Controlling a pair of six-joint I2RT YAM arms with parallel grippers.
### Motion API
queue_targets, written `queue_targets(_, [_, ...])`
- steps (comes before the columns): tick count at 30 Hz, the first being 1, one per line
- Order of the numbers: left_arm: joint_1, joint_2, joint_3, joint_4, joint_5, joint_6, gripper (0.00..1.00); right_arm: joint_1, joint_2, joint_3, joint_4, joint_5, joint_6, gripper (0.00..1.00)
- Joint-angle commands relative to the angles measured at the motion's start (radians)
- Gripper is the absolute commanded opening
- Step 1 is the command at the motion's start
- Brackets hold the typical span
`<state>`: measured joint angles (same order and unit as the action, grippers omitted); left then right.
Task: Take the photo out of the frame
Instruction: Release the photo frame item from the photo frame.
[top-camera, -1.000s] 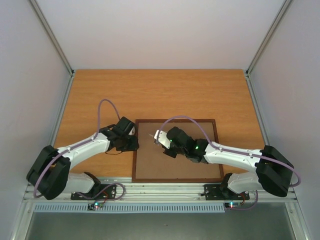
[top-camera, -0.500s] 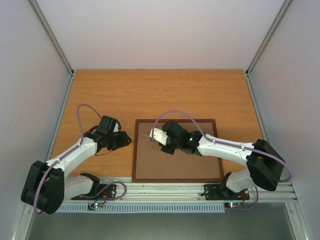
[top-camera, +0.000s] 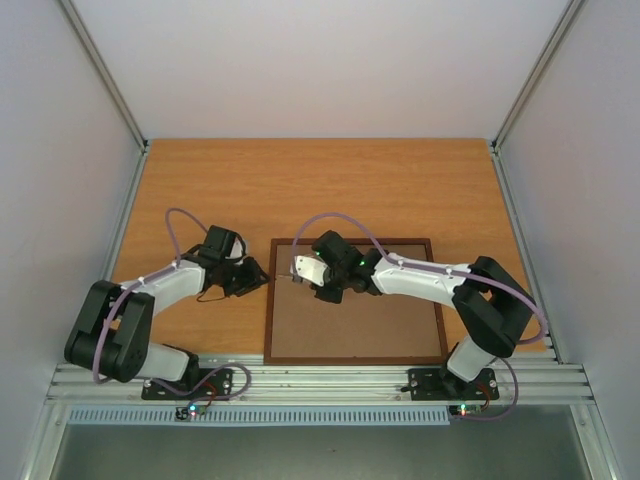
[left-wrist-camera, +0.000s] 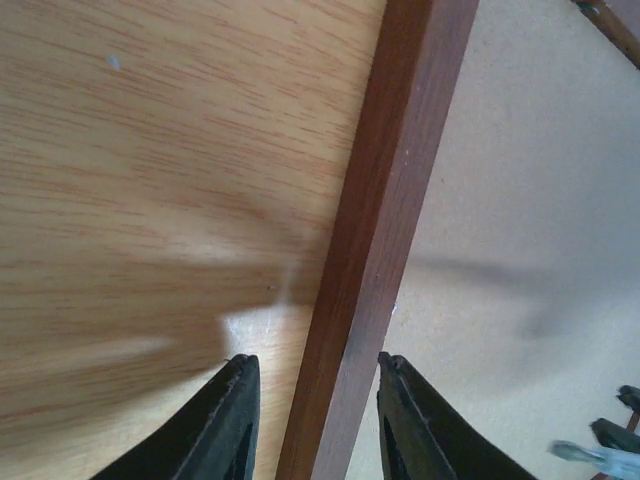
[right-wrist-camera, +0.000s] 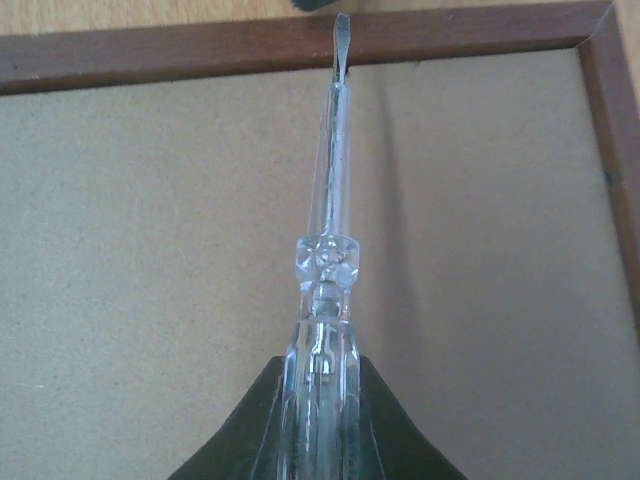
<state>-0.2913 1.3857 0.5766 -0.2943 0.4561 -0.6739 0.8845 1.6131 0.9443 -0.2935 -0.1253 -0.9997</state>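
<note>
The frame lies face down on the table, toward its near side and a little right of middle, with its plain brown back board turned up. That is the side you have to open to get anything out. The photo itself can't be seen. My guess is that it sits underneath that board, facing the table.

The right gripper is clenched around the clear handle of a screwdriver. The shaft points away to the left, and the flat tip reaches the frame's left rail, where wood meets board. Held low and nearly flat like that, it looks set to pry at that seam or at a tab there. I can't tell whether the tip is touching.

The left gripper has its fingers straddling the same rail from the left. One finger hangs over the bare table and the other over the board. The jaws stand apart, with a sliver of gap on each side, so nothing is grasped. It seems placed there to pin or steady the frame so that it won't slide when the screwdriver pushes.

The back looks fully seated, so I'd say the real work is barely begun.
</note>
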Motion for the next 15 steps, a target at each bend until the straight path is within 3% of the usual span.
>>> queue_targets(1, [0.004,0.035,0.032,0.053,0.027,0.021,0.32,-0.012,0.051,0.047,-0.045,-0.016,-0.043,0.01])
queue_targets(15, [0.003,0.093,0.057,0.024,0.045,0.071,0.26,-0.030,0.156,0.118,-0.086,-0.036,-0.059,0.01])
